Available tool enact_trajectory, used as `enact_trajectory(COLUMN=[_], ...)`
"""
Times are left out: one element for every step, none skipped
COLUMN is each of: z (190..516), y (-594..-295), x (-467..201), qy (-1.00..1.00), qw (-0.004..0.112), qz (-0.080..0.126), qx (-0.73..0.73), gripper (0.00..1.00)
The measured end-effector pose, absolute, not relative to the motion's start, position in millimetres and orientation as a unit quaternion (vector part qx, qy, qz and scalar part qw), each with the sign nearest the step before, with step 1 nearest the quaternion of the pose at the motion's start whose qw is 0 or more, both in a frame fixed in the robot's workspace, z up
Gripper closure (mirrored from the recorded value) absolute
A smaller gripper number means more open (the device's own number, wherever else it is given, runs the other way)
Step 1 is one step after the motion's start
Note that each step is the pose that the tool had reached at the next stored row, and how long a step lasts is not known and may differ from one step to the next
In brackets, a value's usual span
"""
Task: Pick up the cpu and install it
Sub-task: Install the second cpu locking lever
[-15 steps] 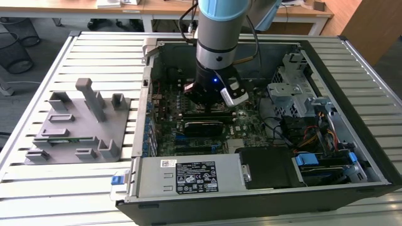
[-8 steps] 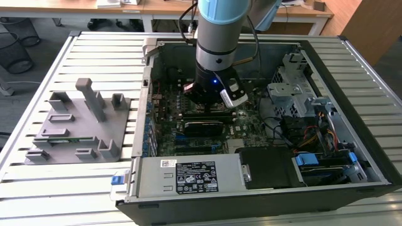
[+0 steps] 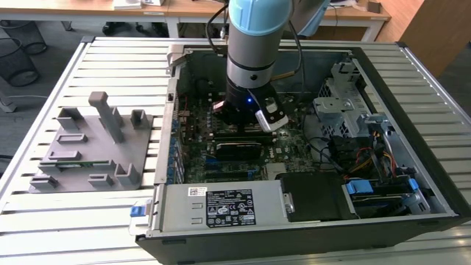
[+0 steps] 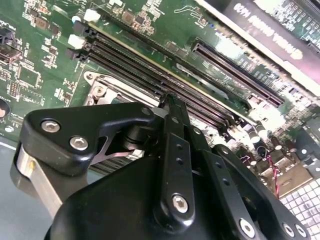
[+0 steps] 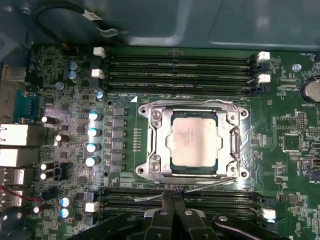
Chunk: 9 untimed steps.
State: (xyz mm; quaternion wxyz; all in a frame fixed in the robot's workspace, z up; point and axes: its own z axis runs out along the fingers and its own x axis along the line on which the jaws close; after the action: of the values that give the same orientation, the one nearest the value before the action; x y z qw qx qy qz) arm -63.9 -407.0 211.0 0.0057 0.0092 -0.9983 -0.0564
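We are hovering the gripper (image 5: pixel 172 200) inside the case (image 3: pixel 412 138), jaws clenched on nothing, with the cpu (image 5: pixel 194 141) sitting in its socket (image 5: pixel 150 167) at twelve o'clock, seemingly installed.

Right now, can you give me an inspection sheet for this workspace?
Surface: slatted metal table carrying an open PC case.
Job's things: cpu lies flat in the socket frame, between the memory slots.
Clutter: grey fixture tray at the exterior view's left.
Gripper: gripper hangs inside the case over the motherboard, not touching the cpu, holding nothing.
Cables: black loop; coloured bundle.
Surroundings: desks, wire bin.
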Motion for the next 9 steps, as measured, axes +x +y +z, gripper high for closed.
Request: enact_trajectory(z=[211.0,211.0,210.9,210.7,210.3,210.0,209.6,209.3,209.0], y=[-407.7,-408.1,-408.6,-409.1,-410.0,-410.6,-411.2,-411.7,-412.2], x=[-64.9,-66.0,-67.3,-68.4,-70.3,-71.4,-72.7,-73.9,-75.0], qy=[-0.998,-0.998,-0.998,-0.998,-0.998,-0.998,-0.998,-0.997,-0.997], qw=[0.006,0.006,0.006,0.006,0.006,0.006,0.006,0.006,0.006], qz=[-0.059,-0.062,-0.064,-0.066,-0.067,-0.069,-0.070,-0.071,-0.072], qx=[0.009,0.009,0.009,0.010,0.010,0.010,0.010,0.010,0.010], gripper=[0.89,0.89,0.89,0.89,0.89,0.89,0.89,0.89,0.89])
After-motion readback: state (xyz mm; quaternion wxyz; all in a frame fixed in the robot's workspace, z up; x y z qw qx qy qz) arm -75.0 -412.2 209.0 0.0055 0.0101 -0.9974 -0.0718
